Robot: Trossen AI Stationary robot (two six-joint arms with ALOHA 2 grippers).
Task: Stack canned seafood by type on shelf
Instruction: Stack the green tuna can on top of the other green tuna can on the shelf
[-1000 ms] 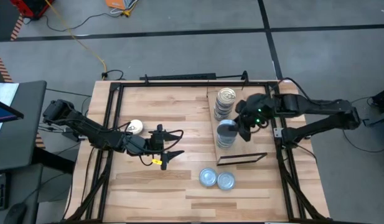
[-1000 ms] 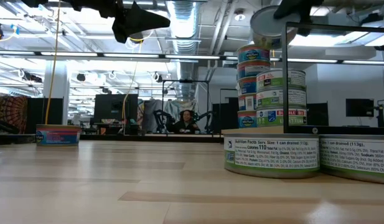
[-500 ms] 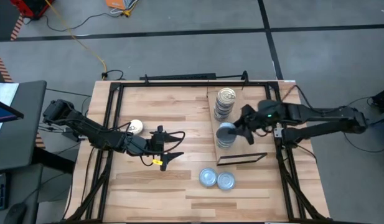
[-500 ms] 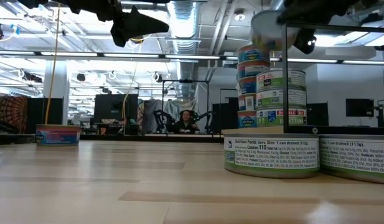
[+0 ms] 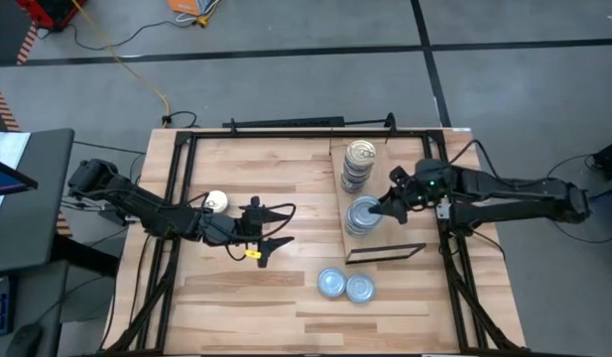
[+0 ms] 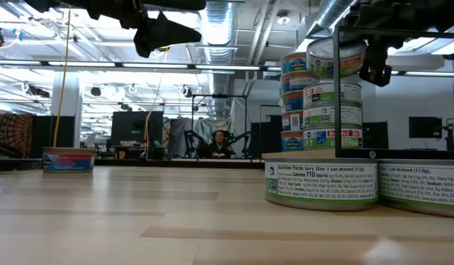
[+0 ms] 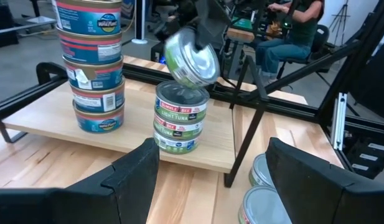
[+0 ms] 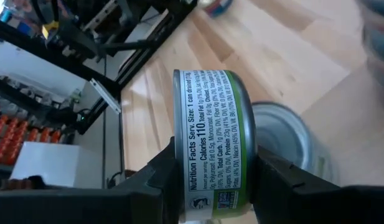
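The right gripper (image 5: 389, 205) was clamped on a green-label tin (image 8: 211, 146), one finger on each flat face, so the tin sat tipped on edge, not flat. It hung just above the green stack (image 7: 179, 118), the shorter pile on the shelf (image 5: 387, 234). In the left wrist view the held tin showed its silvery face tilted toward the camera, right over that stack.

Working out from the green stack: the taller blue-label stack (image 7: 92, 68) stood just beside it, further back on the shelf. Two loose tins (image 5: 345, 287) lay off the shelf on the tabletop (image 5: 286, 169), near its front end. One more tin (image 5: 216, 201) sat well off to the far side, next to the left gripper (image 5: 276, 227), which waited with its jaws wide and nothing in them.

What I'd worry about: the tin was tilted that much, so if it got let go before being levelled it'd likely land on its rim and roll off, or clip the top tin and shove the stack crooked. The blue stack is close enough to get bumped too.

Compared with a second earlier, the right arm had stretched out flatter and the gripper sat a bit lower over the stack, and in the low view the tin had come lower.
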